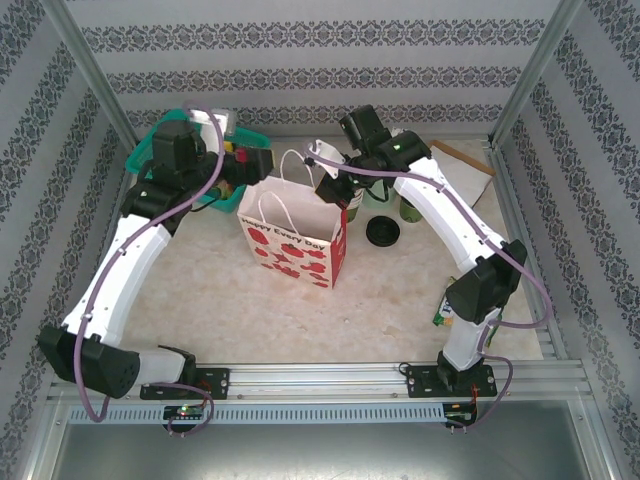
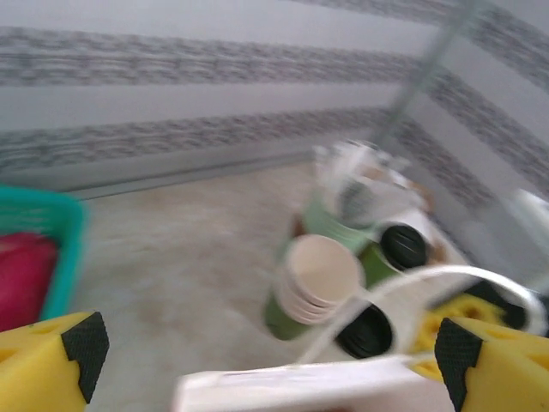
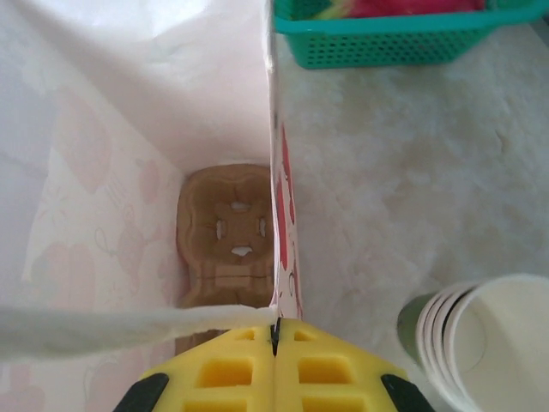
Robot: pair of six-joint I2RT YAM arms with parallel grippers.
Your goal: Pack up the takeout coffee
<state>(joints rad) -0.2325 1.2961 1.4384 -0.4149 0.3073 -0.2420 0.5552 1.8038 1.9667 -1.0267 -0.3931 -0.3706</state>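
marbled table bears a bag — "happy every day".

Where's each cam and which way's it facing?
Top external: above and behind, looking down on table, left arm, right arm, paper bag.
Left wrist: faces across to stacked cups; open left gripper shows.
Right wrist: looks down into bag at carrier tray; right gripper pinches its rim.
Shared: both wrist views catch teal basket and those cups.

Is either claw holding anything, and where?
Right claw is shut on the gift bag, pinching its top rim beside the handle. Left claw is open, holding nothing.
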